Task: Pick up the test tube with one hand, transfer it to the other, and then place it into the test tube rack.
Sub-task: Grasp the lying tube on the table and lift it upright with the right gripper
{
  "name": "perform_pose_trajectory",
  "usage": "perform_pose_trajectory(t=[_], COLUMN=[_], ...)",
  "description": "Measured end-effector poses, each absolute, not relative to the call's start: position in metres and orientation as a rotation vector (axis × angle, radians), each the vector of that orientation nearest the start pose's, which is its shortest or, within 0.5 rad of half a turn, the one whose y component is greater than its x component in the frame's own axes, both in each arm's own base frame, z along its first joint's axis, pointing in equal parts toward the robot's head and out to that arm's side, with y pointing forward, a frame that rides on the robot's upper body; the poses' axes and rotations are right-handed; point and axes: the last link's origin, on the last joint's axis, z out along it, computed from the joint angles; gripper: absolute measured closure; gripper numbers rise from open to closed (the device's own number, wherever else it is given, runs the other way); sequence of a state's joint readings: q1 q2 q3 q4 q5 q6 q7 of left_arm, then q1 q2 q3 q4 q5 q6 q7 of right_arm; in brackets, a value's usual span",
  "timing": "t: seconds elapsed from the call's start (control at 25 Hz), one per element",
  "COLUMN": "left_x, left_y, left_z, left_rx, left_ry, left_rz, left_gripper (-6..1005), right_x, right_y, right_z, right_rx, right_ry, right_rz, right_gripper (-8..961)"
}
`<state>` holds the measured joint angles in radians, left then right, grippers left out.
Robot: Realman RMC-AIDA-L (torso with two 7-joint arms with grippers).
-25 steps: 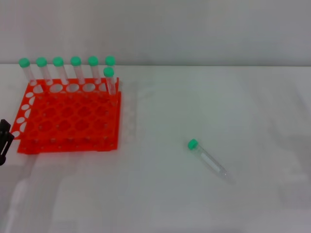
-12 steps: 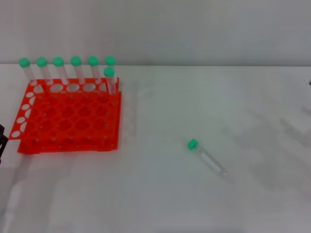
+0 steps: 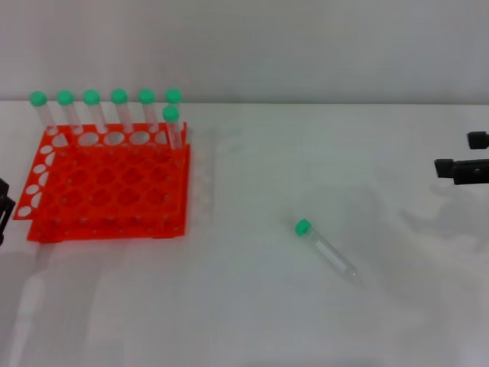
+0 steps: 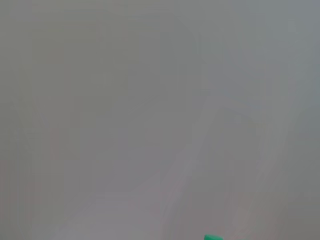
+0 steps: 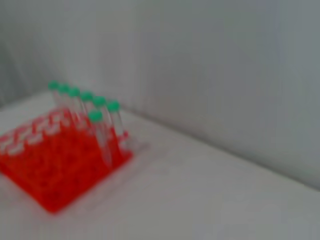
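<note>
White table (image 3: 252, 321), viewed from the head camera. One loose test tube (image 3: 327, 250) lying flat on the bare surface, right of centre, well apart from the test tube rack (image 3: 107, 187) at the left. Long axis set diagonally: green cap pointing up-left toward the rack, tapered tip pointing down-right toward the near right corner. Right gripper (image 3: 464, 162) just entering at the right edge, above the table and farther back than the tube, so tube lying down and to the left of it; black fingertips pointing leftward with a visible gap between them, apparently released and holding nothing. Left gripper (image 3: 4, 208) only a black sliver at the left edge beside the rack's near-left corner, far from the tube; open or closed impossible to tell. Right arm judged the nearer one for the pickup, with a reach down and inward across the tube's diagonal. Count: one rack, orange-red, square; seven green-capped tubes (image 3: 118, 107) standing upright in it, six along the back row and one just in front of the rightmost; one tube loose on the table; two grippers, neither touching anything. Right wrist view showing the rack (image 5: 60, 170) and its tubes from afar; left wrist view showing only bare table and one green cap (image 4: 213, 237) at the edge.
</note>
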<state>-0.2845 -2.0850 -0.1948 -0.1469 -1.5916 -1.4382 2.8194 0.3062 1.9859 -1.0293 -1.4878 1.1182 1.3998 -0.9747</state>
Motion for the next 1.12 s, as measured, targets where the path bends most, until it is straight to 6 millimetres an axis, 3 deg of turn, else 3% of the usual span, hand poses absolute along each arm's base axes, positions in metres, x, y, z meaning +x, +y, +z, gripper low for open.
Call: perform_pose_trajectory(t=[0.12, 0.24, 0.56, 0.8, 1.12], left_x=[-0.36, -0.359, -0.358, -0.353, -0.353], left_y=[0.262, 0.263, 0.266, 0.273, 0.273], left_z=[0.003, 0.003, 0.003, 0.002, 0.001], left_rx=[-1.36, -1.362, -1.365, -1.384, -1.383], left_ry=[-0.684, -0.682, -0.68, -0.67, -0.672], left_rz=[-0.877, -0.877, -0.881, -0.891, -0.891], left_gripper=[129, 129, 129, 129, 129], right_x=[0.187, 0.159, 0.108, 0.091, 0.1], right_y=[0.34, 0.339, 0.329, 0.328, 0.347], right_z=[0.11, 0.094, 0.013, -0.025, -0.057], right_rx=[-2.441, -2.45, -2.488, -2.446, -2.405], right_ry=[0.766, 0.778, 0.777, 0.827, 0.9], right_rz=[0.153, -0.009, -0.35, -0.468, -0.591], right_gripper=[96, 96, 95, 95, 95])
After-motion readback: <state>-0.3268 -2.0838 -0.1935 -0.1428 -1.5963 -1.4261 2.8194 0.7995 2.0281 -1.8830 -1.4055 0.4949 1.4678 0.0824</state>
